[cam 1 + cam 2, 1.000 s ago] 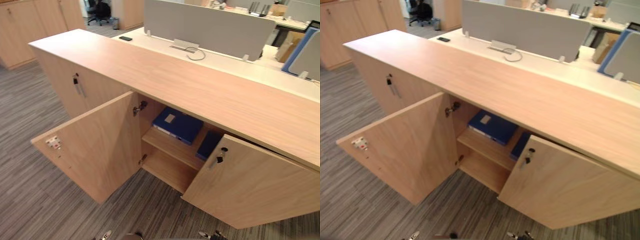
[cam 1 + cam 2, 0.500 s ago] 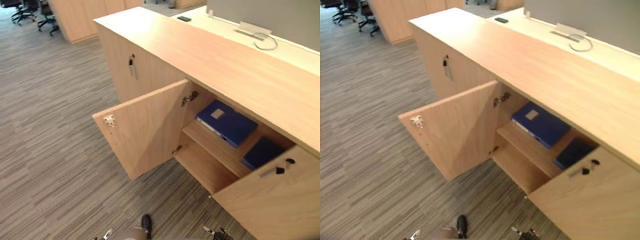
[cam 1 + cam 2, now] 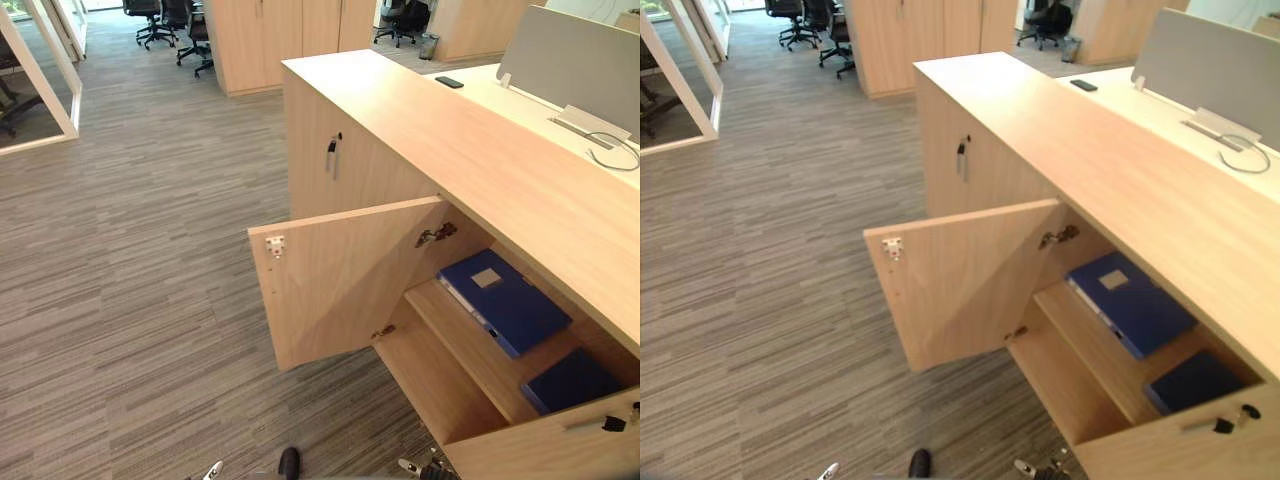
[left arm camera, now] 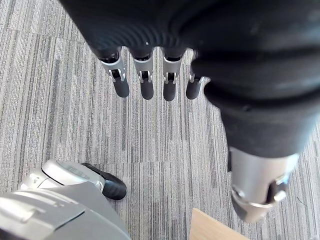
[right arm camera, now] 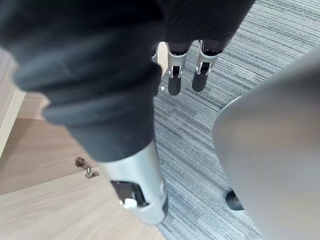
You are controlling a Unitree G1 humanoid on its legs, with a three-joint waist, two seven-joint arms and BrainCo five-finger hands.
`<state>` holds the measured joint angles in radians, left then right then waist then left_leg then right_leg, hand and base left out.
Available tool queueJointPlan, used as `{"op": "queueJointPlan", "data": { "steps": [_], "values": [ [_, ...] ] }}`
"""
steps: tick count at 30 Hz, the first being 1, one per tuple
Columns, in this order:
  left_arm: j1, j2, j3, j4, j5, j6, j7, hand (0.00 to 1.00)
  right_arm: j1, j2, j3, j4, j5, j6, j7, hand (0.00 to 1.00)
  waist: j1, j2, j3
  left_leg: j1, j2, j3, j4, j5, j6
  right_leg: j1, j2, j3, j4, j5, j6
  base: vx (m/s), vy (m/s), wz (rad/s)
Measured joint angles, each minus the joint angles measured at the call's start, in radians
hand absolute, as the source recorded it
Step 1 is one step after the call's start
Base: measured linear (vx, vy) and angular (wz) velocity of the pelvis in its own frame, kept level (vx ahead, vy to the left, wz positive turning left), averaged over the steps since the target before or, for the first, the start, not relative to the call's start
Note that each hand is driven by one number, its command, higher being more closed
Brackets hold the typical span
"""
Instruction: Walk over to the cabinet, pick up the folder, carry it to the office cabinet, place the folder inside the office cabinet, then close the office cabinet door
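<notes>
The cabinet is open in the middle. Its left door sticks out over the floor, and its right door leans out too. A blue folder and a second blue folder cover most of the shelf. The shelf's front edge and the bottom board are bare.

Head camera swinging left, my whole view shifting; things themselves not moved. Cabinet sliding toward right of frame. Open left door, at lower left a second ago, now dead centre. Right door nearly out of frame, just its top strip at bottom right. Blue folder on shelf now far right, second blue folder near it by frame edge. Much more striped carpet on my left. White-framed glass partition and office chairs newly in sight, top left.
</notes>
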<state>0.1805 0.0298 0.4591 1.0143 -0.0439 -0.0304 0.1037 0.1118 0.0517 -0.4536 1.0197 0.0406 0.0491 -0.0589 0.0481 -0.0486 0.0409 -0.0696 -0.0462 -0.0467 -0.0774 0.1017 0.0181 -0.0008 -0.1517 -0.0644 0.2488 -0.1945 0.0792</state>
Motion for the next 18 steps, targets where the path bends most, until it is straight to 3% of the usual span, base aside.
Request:
{"op": "queueJointPlan", "data": {
  "steps": [8,10,11,13,14,16,17,18],
  "values": [
    [-0.016,0.004,0.006,0.016,-0.040,0.001,-0.009,0.00,-0.002,0.000,-0.055,0.006,-0.020,0.010,0.001,0.00,-0.001,-0.006,0.024,0.033,0.021,-0.040,-0.007,0.023,-0.023,0.076,0.022,-0.070,-0.038,-0.022,-0.010,-0.01,-0.119,0.18],
    [-0.023,0.018,0.012,0.015,-0.082,0.003,-0.036,0.00,-0.007,0.007,-0.061,-0.003,-0.017,0.009,0.003,0.00,-0.021,-0.023,0.044,-0.042,0.049,0.119,0.145,-0.050,-0.011,0.076,-0.003,-0.116,-0.032,-0.022,-0.010,-0.09,0.039,0.51],
    [-0.030,0.022,0.013,0.012,-0.129,0.003,-0.049,0.00,-0.012,0.003,-0.068,-0.004,-0.008,0.008,0.004,0.00,-0.026,-0.016,0.061,-0.102,0.099,0.210,0.309,-0.115,-0.003,0.079,-0.006,-0.132,-0.017,-0.024,-0.007,-0.07,0.067,0.50],
    [-0.032,0.017,0.019,-0.004,-0.153,0.003,-0.056,0.00,-0.011,-0.005,-0.069,-0.006,-0.001,0.009,0.006,0.00,-0.019,-0.013,0.064,-0.137,0.142,0.231,0.446,-0.195,-0.015,0.078,-0.007,-0.115,0.008,-0.040,0.005,-0.03,0.123,-0.05],
    [-0.036,0.018,0.018,-0.017,-0.158,0.003,-0.057,0.00,-0.011,-0.005,-0.070,-0.006,0.001,0.009,0.006,0.00,-0.018,-0.004,0.063,-0.141,0.144,0.234,0.465,-0.208,-0.014,0.078,-0.008,-0.103,0.011,-0.040,0.005,-0.02,0.188,-0.30],
    [-0.085,0.032,0.003,-0.079,-0.199,0.003,-0.065,0.00,-0.006,-0.006,-0.071,-0.007,0.014,0.009,0.009,0.00,-0.017,-0.017,0.062,-0.170,0.124,0.257,0.456,-0.226,-0.022,0.054,-0.024,-0.081,0.006,-0.040,0.005,-0.03,0.206,-0.17],
    [-0.132,0.062,-0.013,-0.099,-0.229,0.003,-0.070,0.00,0.003,-0.004,-0.078,-0.005,0.018,0.011,0.011,0.00,-0.023,-0.049,0.053,-0.170,0.105,0.290,0.430,-0.249,-0.058,0.028,-0.062,-0.063,-0.013,-0.029,0.000,-0.04,0.216,-0.05],
    [-0.167,0.090,-0.015,-0.119,-0.245,0.003,-0.077,0.00,0.006,-0.003,-0.098,-0.007,0.017,0.009,0.016,0.00,-0.035,-0.050,0.051,-0.227,0.128,0.261,0.611,-0.290,0.007,0.003,-0.071,-0.063,-0.013,-0.016,0.013,-0.05,0.229,-0.36]
  ]
}}
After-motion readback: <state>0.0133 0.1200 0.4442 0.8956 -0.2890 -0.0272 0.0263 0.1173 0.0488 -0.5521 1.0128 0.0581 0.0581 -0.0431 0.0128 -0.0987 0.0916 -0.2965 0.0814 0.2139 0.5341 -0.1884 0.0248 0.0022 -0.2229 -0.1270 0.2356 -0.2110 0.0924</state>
